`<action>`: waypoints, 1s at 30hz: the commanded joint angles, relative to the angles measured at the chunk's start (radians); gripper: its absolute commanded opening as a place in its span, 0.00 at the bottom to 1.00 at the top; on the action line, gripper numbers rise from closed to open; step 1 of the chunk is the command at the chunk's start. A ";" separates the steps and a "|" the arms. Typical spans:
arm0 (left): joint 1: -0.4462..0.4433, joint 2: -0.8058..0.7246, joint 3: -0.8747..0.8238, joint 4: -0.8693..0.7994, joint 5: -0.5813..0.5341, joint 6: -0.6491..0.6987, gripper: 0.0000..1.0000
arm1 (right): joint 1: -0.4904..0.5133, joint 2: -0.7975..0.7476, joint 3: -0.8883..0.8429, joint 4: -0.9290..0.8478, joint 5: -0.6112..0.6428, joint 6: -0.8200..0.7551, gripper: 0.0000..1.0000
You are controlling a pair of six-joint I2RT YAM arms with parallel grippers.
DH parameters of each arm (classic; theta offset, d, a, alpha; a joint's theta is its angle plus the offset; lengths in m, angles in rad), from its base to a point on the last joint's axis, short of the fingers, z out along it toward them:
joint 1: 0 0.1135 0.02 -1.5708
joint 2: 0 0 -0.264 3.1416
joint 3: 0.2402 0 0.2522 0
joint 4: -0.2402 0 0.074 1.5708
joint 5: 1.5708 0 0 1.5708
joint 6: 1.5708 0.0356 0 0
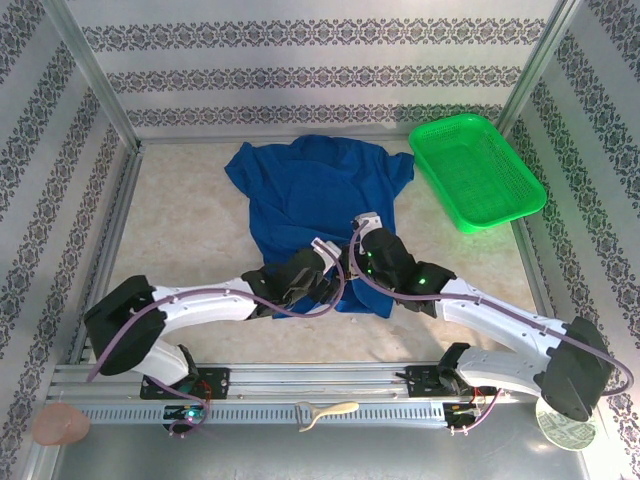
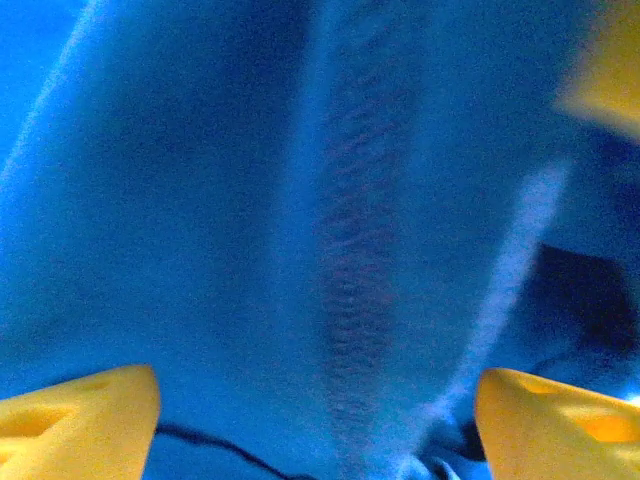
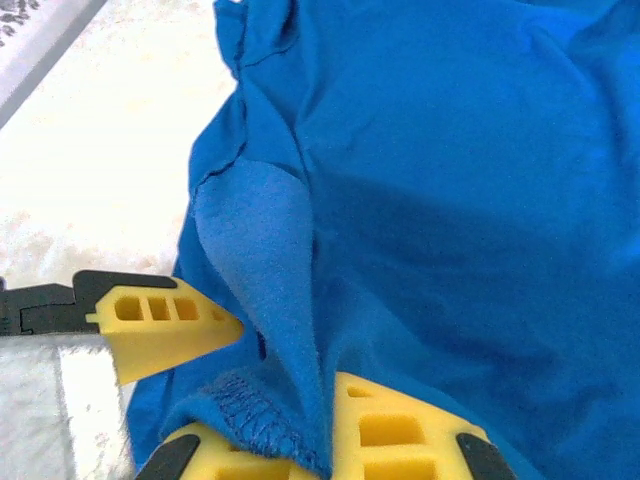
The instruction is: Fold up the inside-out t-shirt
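While right gripper (image 3: 300,445) pinches t-shirt (image 1: 310,190) hem (bottom of frame), left gripper (image 2: 318,415) gapes open; I'd grab hem alongside, pull flat.

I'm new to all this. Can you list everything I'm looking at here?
t-shirt: one, royal blue, spread mid-table.
basket: one, green mesh, far right corner.
table: one, beige, underneath everything.
round object: one, pinkish, near left corner.
curved object: one, cream, on the near rail.
arms: two, white and black, reaching the t-shirt's near hem.
left gripper: one, yellow, open above the t-shirt.
right gripper: one, yellow, shut on the t-shirt's hem.
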 commanded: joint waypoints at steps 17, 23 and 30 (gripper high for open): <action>0.107 -0.129 0.349 -0.354 0.160 0.014 0.00 | 0.172 -0.449 -0.375 0.182 0.024 0.408 0.26; 0.107 -0.157 0.393 -0.433 0.194 0.013 0.00 | 0.433 -0.273 -0.407 0.445 0.297 0.391 0.07; 0.107 -0.228 0.414 -0.518 0.199 0.028 0.00 | 0.390 0.054 -0.320 0.635 0.436 0.279 0.00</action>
